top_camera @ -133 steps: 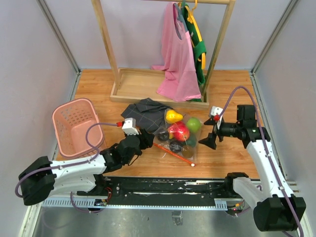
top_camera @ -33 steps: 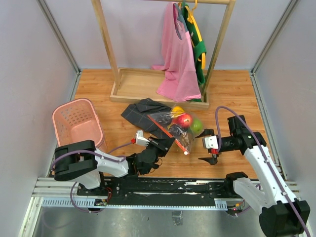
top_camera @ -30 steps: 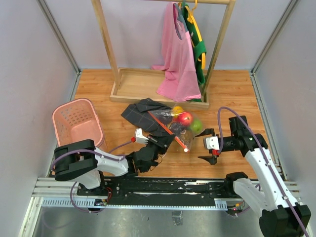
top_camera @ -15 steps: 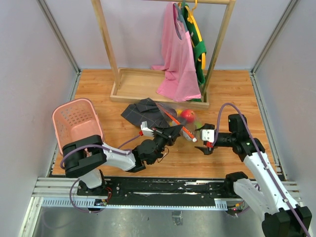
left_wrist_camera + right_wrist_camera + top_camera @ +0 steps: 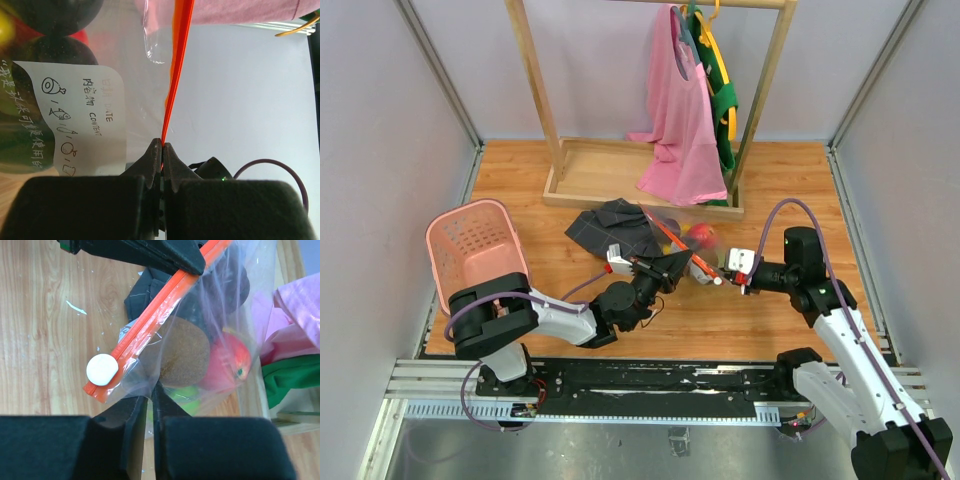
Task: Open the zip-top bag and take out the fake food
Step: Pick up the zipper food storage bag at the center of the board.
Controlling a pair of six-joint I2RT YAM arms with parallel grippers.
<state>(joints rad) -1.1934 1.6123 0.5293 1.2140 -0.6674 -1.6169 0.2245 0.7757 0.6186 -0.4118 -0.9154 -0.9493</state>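
Note:
The clear zip-top bag (image 5: pixel 682 243) hangs lifted off the table between both arms. My left gripper (image 5: pixel 671 268) (image 5: pixel 162 147) is shut on its orange-red zip strip (image 5: pixel 178 65), beside the white label (image 5: pixel 75 125). My right gripper (image 5: pixel 729 272) (image 5: pixel 150 396) is shut on the clear plastic just below the strip (image 5: pixel 155 315), close to the white slider (image 5: pixel 102 369). The fake food is inside the bag: a brown fruit (image 5: pixel 185 353), a red one (image 5: pixel 230 362), a lime green one (image 5: pixel 189 392) and dark ones (image 5: pixel 50 15).
A grey checked cloth (image 5: pixel 612 226) lies just left of the bag. The pink slotted basket (image 5: pixel 475 250) stands at the left. A wooden clothes rack (image 5: pixel 642 190) with pink and green garments (image 5: pixel 682 120) fills the back of the table.
My right gripper has shut on the plastic at the bag's slider end. The left gripper has raised the bag by its strip and carried it a little further back.

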